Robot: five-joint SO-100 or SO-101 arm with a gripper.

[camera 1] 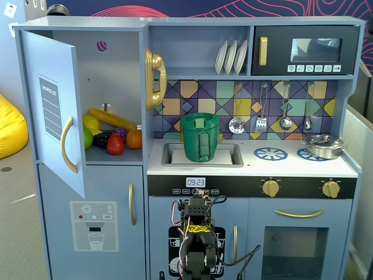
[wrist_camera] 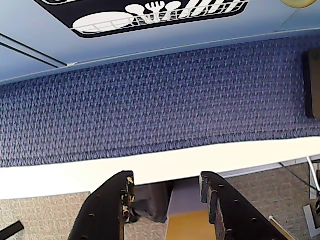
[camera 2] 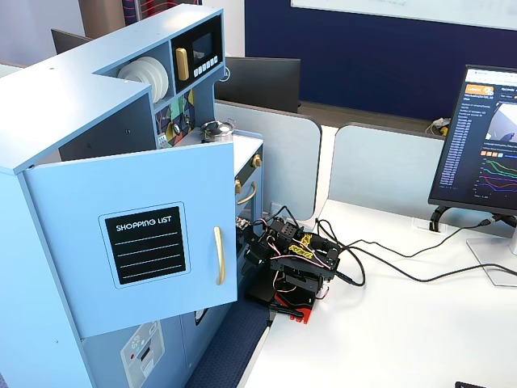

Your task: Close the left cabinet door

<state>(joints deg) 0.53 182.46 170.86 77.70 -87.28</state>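
Observation:
The left cabinet door is light blue with a black "SHOPPING LIST" panel and a curved gold handle. It stands swung wide open, away from the fridge compartment. It also shows in the other fixed view, sticking out towards the table. My arm sits folded low in front of the kitchen's middle, to the right of the door and apart from it. It also shows folded on the white table. In the wrist view my gripper is open and empty, pointing down at blue fabric and the table edge.
Toy fruit lies in the open compartment. A gold phone hangs beside it. A green pot stands in the sink. The dispenser door below is shut. Cables and a monitor are on the table's right.

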